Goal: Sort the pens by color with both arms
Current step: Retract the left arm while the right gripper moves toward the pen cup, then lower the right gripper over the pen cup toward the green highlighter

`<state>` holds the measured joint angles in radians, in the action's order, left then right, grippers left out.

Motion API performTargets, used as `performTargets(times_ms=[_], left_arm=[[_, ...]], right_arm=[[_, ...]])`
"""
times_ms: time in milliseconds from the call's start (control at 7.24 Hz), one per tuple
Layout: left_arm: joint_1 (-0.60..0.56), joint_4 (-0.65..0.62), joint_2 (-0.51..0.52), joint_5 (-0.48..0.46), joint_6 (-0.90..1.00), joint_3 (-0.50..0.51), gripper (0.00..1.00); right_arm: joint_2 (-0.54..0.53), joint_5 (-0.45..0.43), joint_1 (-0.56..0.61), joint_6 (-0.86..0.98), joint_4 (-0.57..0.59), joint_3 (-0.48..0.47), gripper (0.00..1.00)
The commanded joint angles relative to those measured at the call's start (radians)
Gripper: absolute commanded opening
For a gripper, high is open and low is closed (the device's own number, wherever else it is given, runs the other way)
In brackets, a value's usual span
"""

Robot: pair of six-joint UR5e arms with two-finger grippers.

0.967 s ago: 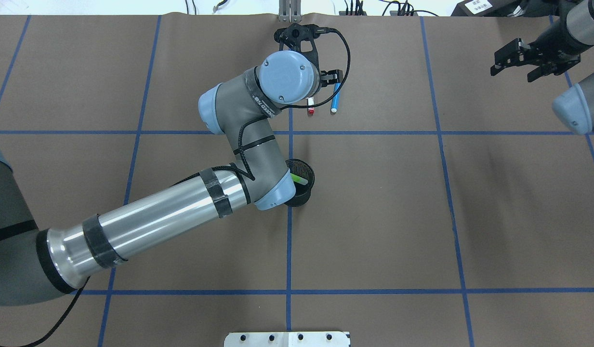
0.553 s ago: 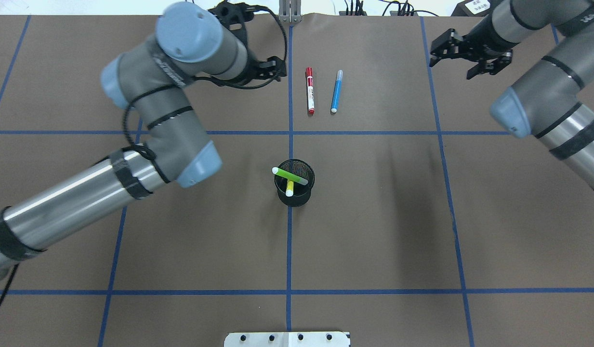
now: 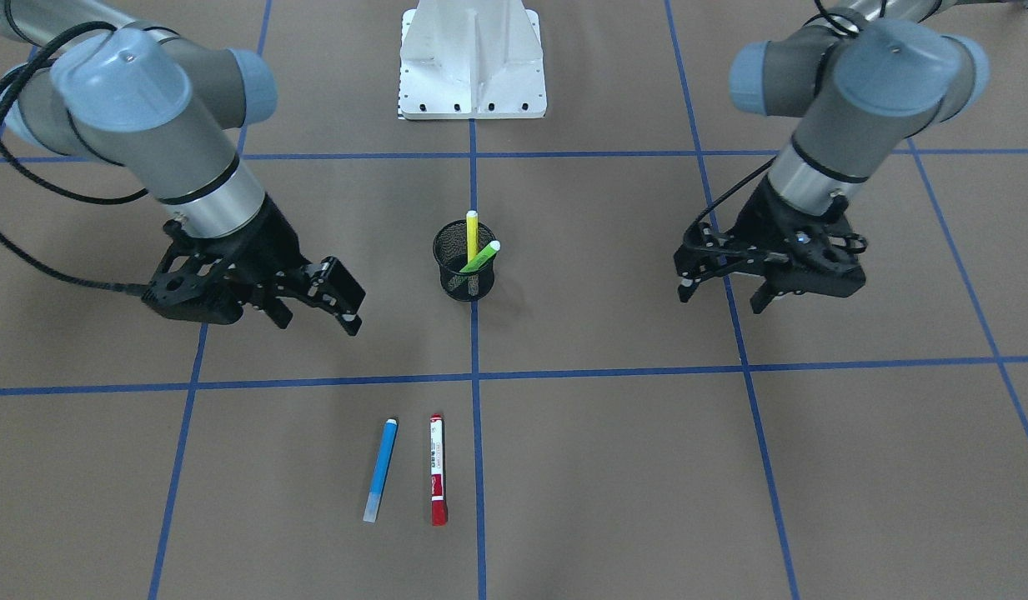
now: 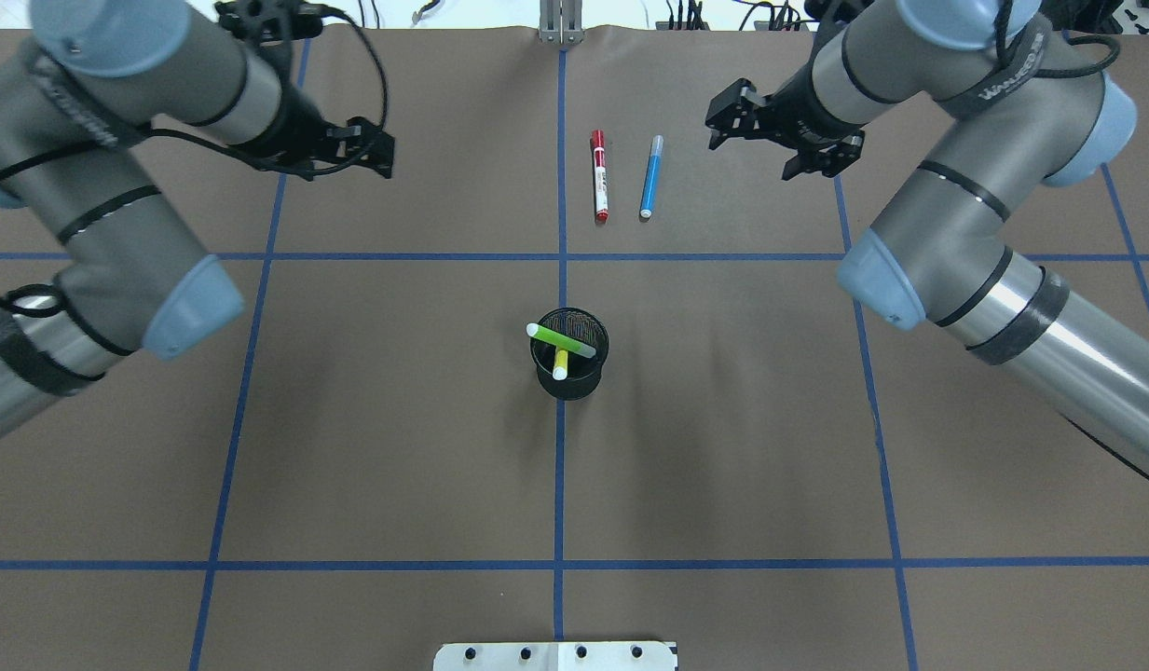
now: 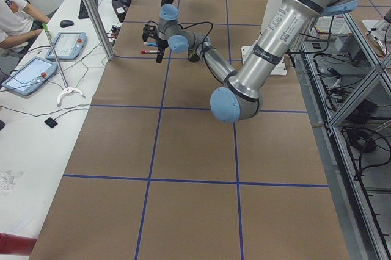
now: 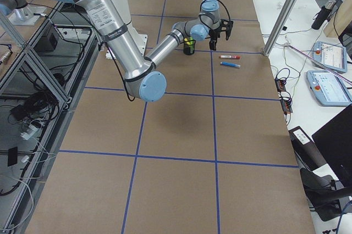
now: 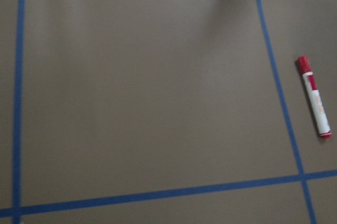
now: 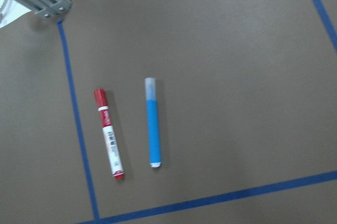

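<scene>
Brown table [image 4: 723, 447] gridded with blue tape [image 4: 723, 564]; white desk [image 5: 24, 144] alongside.

No text legible w/ certainty. White caps lettering, brand-style, along grey wrist link of right arm [image 4: 998, 79] in overhead view; too angled and blurred to spell out. Similar lettering on left arm [image 4: 75, 116], same view, equally unreadable. Pale sticker [image 5: 285, 25] w/ dark print on left arm's upper link, left side view; a like one on right arm in right side view. Both too small to read. Red print on white barrel of red-capped pen [image 8: 109, 134], right wrist view: chars indistinct.
</scene>
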<state>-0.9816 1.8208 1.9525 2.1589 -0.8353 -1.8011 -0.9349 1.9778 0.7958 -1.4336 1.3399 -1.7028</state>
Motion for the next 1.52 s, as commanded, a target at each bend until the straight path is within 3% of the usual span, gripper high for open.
performTargets(times_ms=[0,138,414,691,967,1243,1381], left_arm=[[-0.086,-0.006,-0.153,0.09,0.113,-0.066,0.99],[-0.086,-0.003,-0.203,0.091,0.114,-0.095,0.99],[-0.086,-0.003,-0.297,0.093,0.114,-0.173,0.99],[-0.084,-0.003,-0.299,0.091,0.099,-0.19,0.99],[-0.084,-0.003,-0.3,0.091,0.094,-0.192,0.99],[-0.083,-0.005,-0.299,0.09,0.091,-0.195,0.99],[-0.083,-0.005,-0.3,0.09,0.091,-0.193,0.99]], right_arm=[[0.15,-0.183,-0.174,-0.034,0.21,-0.012,0.99],[0.227,-0.251,-0.234,-0.021,0.319,0.017,0.99],[0.338,-0.351,-0.311,0.089,0.393,0.159,0.99],[0.519,-0.358,-0.339,0.202,0.568,0.352,0.99],[0.547,-0.356,-0.356,0.276,0.603,0.42,0.98],[0.553,-0.356,-0.368,0.298,0.64,0.43,0.83],[0.547,-0.358,-0.366,0.347,0.645,0.43,0.82]])
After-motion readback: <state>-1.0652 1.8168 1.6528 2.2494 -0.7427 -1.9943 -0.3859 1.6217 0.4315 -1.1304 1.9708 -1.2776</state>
